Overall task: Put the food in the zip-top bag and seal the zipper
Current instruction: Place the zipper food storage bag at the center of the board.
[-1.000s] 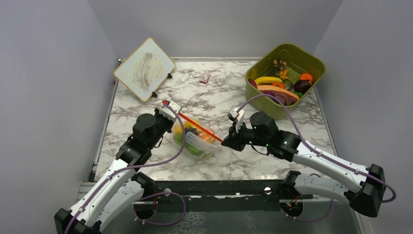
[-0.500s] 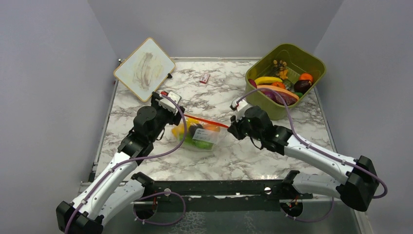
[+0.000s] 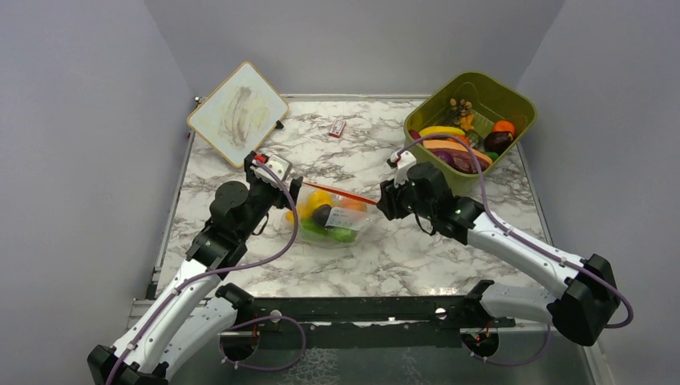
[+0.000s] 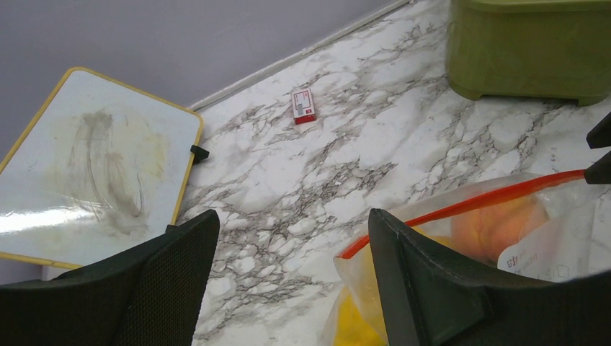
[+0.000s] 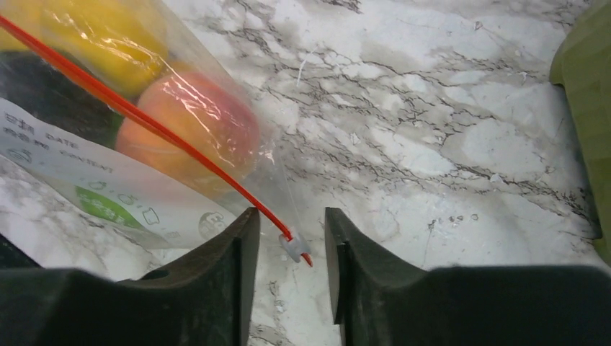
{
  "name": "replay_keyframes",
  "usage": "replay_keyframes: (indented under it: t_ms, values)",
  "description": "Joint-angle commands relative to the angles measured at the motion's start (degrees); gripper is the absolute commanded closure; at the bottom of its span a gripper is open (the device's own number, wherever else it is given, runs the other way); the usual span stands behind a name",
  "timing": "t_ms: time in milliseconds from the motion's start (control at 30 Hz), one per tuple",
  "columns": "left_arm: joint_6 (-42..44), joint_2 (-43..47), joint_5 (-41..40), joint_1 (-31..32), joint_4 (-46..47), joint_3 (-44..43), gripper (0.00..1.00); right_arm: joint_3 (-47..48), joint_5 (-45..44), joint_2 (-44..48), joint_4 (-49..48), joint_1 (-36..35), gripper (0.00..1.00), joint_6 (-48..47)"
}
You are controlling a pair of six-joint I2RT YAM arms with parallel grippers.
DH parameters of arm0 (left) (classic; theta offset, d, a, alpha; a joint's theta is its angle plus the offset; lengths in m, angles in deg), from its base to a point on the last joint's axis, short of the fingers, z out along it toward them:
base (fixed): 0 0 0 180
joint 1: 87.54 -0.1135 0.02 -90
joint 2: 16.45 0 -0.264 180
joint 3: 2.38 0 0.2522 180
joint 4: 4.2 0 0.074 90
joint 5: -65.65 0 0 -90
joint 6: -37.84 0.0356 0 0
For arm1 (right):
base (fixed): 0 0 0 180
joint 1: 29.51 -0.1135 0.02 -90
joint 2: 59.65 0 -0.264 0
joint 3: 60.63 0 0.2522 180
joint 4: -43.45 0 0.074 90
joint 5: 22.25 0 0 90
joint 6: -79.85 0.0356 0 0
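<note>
The white-and-grey marble table [image 3: 361,269] carries the clear, floppy zip-top plastic bag [image 3: 333,226] at its middle, lying flat between the two grippers with its white label patch [image 5: 86,180] facing up. Inside the bag are plastic toy foods: a yellow piece [image 3: 315,200], a dark one [image 3: 323,215], a green one [image 3: 341,234] and a peach-orange fruit [image 5: 194,122]. The thin orange-red zipper strip [image 3: 341,195] runs along the bag's far edge.

The left gripper [image 4: 292,231] stands at the bag's left end, its fingers spread wide with bare marble and the bag's left corner showing between them. The right gripper [image 5: 290,216] is at the strip's right end. Its fingers are a narrow gap apart, and the small white slider [image 5: 295,247] sits between them, seemingly clear of both.

Farther off, a small red-and-white packet [image 3: 337,127] lies flat. At far right, the olive-green plastic tub [image 3: 517,108] holds more toy fruits [image 3: 449,144]. At far left stands a smudged, yellow-framed whiteboard [image 3: 238,112], tilted.
</note>
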Motion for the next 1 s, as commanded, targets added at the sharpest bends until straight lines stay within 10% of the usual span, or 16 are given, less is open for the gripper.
replay_keyframes:
  t_ms: [0, 200, 600, 967]
  values:
    - [-2.85, 1.42, 3.63, -0.33, -1.6, -0.56, 0.21, 5.07, 0.0, 4.46, 3.91, -0.03, 0.51, 0.6]
    - [-8.4, 2.79, 6.36, -0.33, -2.96, -3.63, 0.01, 8.49, 1.0, 12.27, 6.27, -0.03, 0.03, 0.0]
    - [-19.68, 2.44, 6.45, -0.26, -15.35, -11.65, 0.01, 7.43, 2.16, 24.34, 6.15, -0.02, 0.0, 6.51]
    - [-31.27, 1.22, -3.28, -0.33, -18.98, -5.28, 0.01, -1.14, 22.51, 16.27, -0.56, -0.03, 0.04, 9.03]
